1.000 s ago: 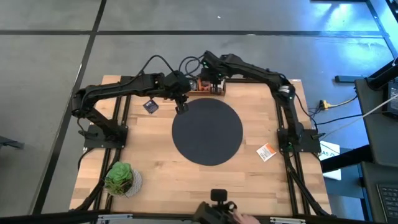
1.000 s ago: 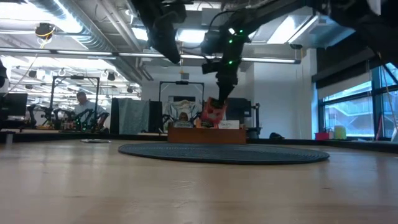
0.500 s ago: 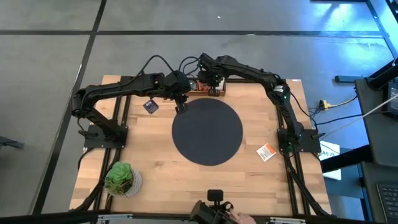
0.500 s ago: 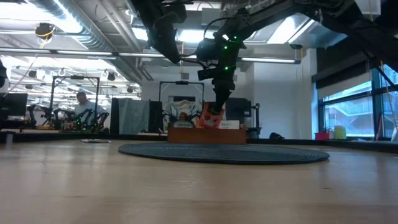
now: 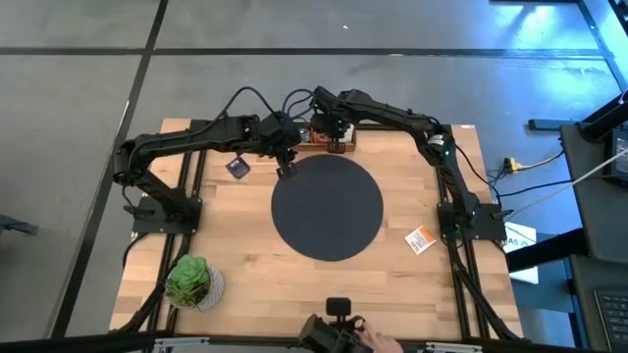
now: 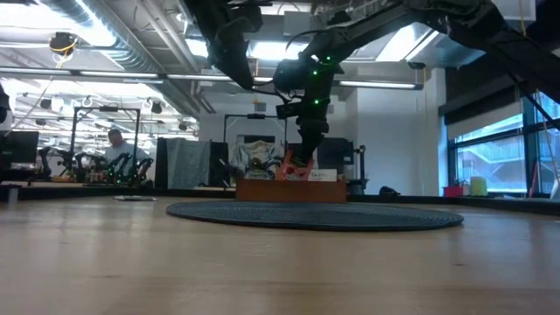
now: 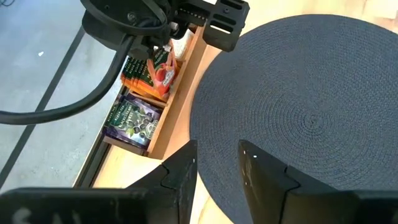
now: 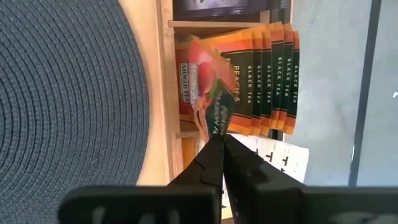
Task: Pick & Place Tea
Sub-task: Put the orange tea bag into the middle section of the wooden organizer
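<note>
Orange tea packet (image 8: pixel 210 102) (seemingly lifted) pinched by right end effector (image 8: pixel 218 144).

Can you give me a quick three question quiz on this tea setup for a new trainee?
1. True or false: the right end effector is shut on an orange tea packet.
2. Which lies on the table near the right arm's base: A) a loose tea packet, B) a mug, C) a spoon?
3. What does the left end effector hover beside?

Key: 1 true. 2 A. 3 The edge of the black round mat, open and empty.
</note>
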